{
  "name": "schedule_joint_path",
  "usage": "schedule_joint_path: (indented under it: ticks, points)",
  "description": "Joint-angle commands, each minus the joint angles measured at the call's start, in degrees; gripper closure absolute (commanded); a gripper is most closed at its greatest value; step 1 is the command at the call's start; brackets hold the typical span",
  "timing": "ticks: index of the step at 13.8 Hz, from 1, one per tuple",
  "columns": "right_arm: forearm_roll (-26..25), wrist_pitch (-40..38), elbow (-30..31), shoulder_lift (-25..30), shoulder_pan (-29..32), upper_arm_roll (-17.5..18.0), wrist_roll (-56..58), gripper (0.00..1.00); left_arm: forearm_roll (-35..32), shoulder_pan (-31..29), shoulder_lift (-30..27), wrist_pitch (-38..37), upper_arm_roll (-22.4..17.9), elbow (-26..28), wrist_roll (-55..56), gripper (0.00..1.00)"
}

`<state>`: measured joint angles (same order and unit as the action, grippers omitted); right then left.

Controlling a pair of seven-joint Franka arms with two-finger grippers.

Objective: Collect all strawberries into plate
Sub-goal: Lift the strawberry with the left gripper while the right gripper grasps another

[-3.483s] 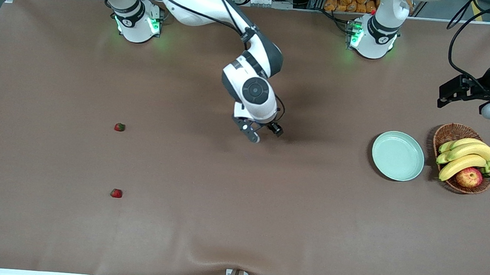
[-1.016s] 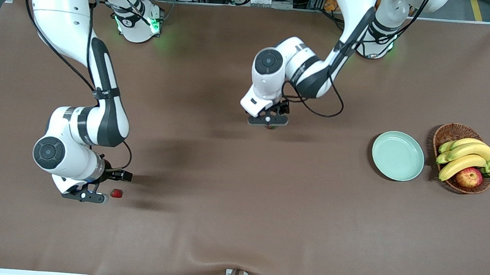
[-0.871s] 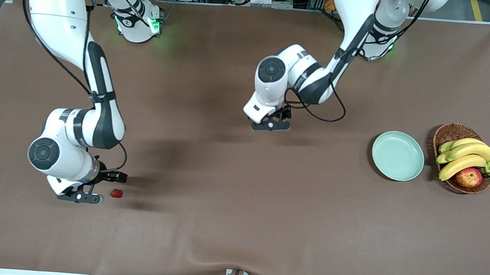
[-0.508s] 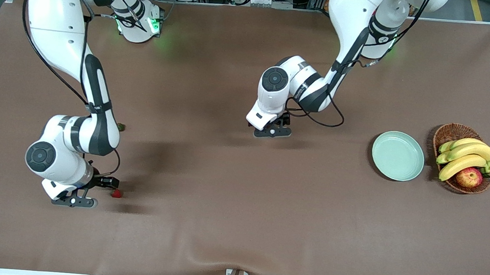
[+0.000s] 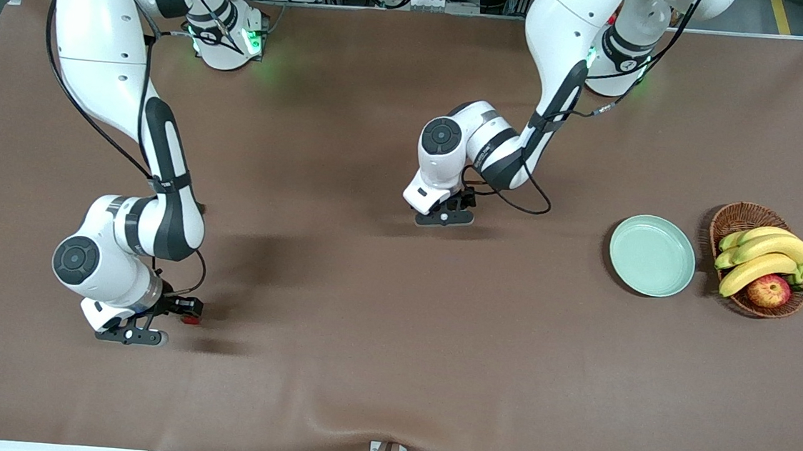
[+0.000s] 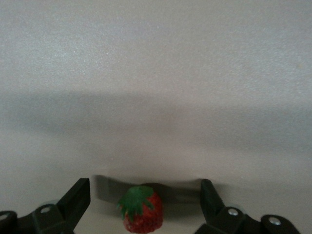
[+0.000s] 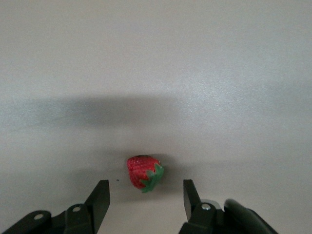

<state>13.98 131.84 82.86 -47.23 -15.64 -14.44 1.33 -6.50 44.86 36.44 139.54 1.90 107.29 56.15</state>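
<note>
Red strawberries (image 6: 142, 213) (image 7: 144, 172) sit between both open grippers, left gripper (image 6: 145, 202) and right gripper (image 7: 146, 195), mostly hidden from front.

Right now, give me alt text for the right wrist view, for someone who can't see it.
A small red strawberry with a green leafy top lies on the plain table surface, just ahead of the right gripper. The two dark fingers stand apart on either side of the berry, not touching it.

A high front camera faces the robots across the whole table (image 5: 390, 368); both wrist cameras look closely down at it
</note>
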Motion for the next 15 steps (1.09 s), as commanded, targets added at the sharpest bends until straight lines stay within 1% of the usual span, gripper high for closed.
schedule_joint_path:
  ticks: [1, 3, 4, 5, 7, 9, 10, 12, 13, 14, 15]
  points:
    - [0.8, 0.9, -2.7, -2.6, 1.4, 1.5, 0.3, 0.32, -1.8, 0.2, -0.9, 0.8, -0.1, 1.2, 1.5, 0.0]
    - [0.8, 1.7, -2.7, -3.0, 1.7, 1.9, 0.3, 0.38, -1.8, 0.2, -1.1, 0.8, -0.1, 1.3, 1.5, 0.2]
    - [0.9, 1.8, -2.7, -3.0, 1.7, 1.9, 0.3, 0.38, -1.8, 0.2, -1.2, 0.8, -0.1, 1.3, 1.6, 0.25]
    - [0.9, 1.8, -2.8, -3.0, 1.7, 1.9, 0.3, 0.38, -1.8, 0.2, -1.3, 0.7, 0.0, 1.3, 1.9, 0.27]
    - [0.9, 1.8, -3.2, -3.1, 1.8, 1.9, 0.3, 0.39, -1.8, 0.3, -1.3, 0.6, 0.1, 1.3, 3.0, 0.29]
    - [0.9, 2.4, -3.2, -3.3, 1.8, 1.9, 0.5, 0.51, -1.8, 0.3, -1.3, 0.6, 0.1, 1.4, 3.0, 0.29]
    - [0.9, 2.5, -3.2, -3.4, 1.9, 2.0, 0.5, 0.55, -1.8, 0.3, -1.3, 0.6, 0.1, 1.5, 3.0, 0.29]
    - [0.9, 2.5, -3.2, -3.6, 1.8, 2.0, 0.5, 0.55, -1.8, 0.3, -1.5, 0.5, 0.1, 1.9, 3.0, 0.29]
    - [0.9, 2.5, -3.2, -3.7, 1.8, 2.0, 0.5, 0.55, -1.8, 0.4, -1.7, 0.5, 0.1, 2.0, 3.0, 0.43]
    - [0.9, 2.5, -3.2, -3.7, 1.8, 2.0, 0.5, 0.55, -1.8, 0.3, -1.8, 0.5, 0.1, 2.0, 3.0, 0.67]
    - [0.9, 2.6, -3.2, -3.7, 2.0, 2.5, 0.5, 0.55, -1.8, 0.3, -1.8, 0.4, 0.1, 2.0, 3.6, 0.8]
